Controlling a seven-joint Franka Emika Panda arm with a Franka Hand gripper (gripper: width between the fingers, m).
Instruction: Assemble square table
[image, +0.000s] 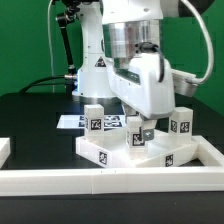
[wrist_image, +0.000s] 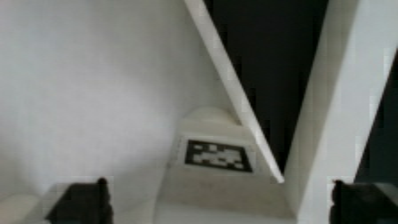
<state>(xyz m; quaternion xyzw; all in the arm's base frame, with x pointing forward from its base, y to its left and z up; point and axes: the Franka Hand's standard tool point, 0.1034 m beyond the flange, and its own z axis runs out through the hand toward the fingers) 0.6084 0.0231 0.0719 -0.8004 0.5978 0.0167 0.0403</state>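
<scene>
The square table's white slab (image: 120, 155) lies on the black table, and its flat face (wrist_image: 89, 100) fills much of the wrist view. Short white tagged legs stand upright on it: one on the exterior view's left (image: 93, 119), one on its right (image: 180, 123), and one in the middle (image: 137, 139) under my gripper (image: 140, 128). In the wrist view this middle leg (wrist_image: 217, 165) shows its tag between my fingertips (wrist_image: 80, 202). My gripper (wrist_image: 222, 203) is open, and both fingers stand well clear of the leg's sides.
White barrier rails run along the front (image: 100, 182) and the right side (image: 214, 150). The marker board (image: 72, 121) lies behind the slab near the arm's base. A rail's white edge (wrist_image: 338, 110) crosses the black table (wrist_image: 267, 60) beside the slab.
</scene>
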